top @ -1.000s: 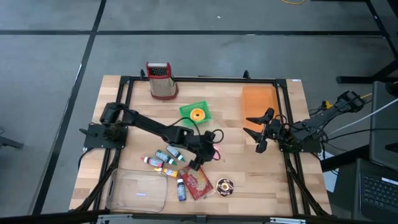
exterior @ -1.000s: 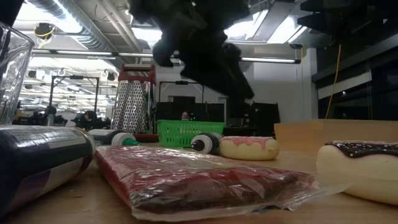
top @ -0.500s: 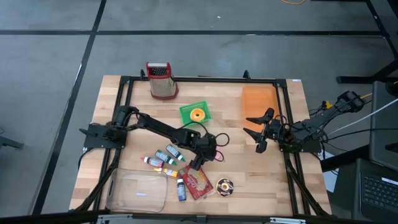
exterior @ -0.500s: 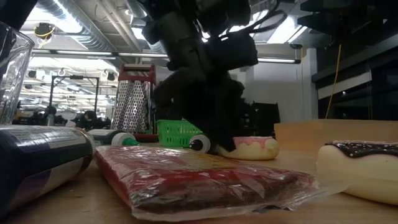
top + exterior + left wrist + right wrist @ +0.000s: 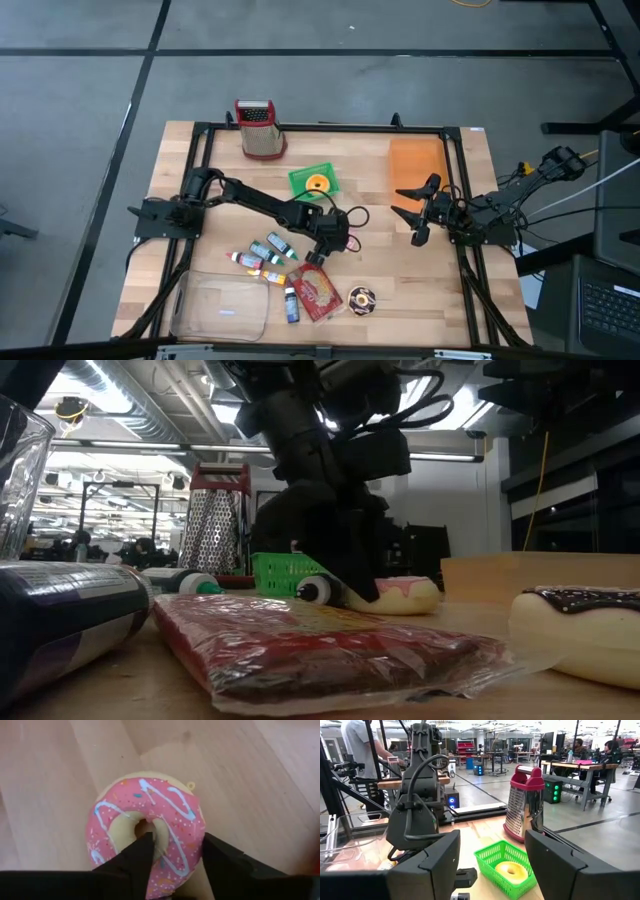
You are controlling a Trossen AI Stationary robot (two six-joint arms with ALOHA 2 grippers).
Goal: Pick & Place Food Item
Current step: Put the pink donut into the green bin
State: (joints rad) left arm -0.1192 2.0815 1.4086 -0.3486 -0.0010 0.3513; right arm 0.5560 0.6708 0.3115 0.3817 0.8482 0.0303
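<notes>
The grasp step is in hand: the pink donut [image 5: 147, 827], mid-table, is straddled through its hole by the left gripper [image 5: 172, 857], jaws not fully closed. Closure, then lifting, is required. The right gripper [image 5: 418, 213] is parked open, right.

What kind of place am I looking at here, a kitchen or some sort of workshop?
Most likely a robotics lab or workshop, not a kitchen. The wooden table sits inside a metal frame with two robot arms, and beyond it are long rows of workbenches with equipment, ceiling ducts, and people working.
</notes>
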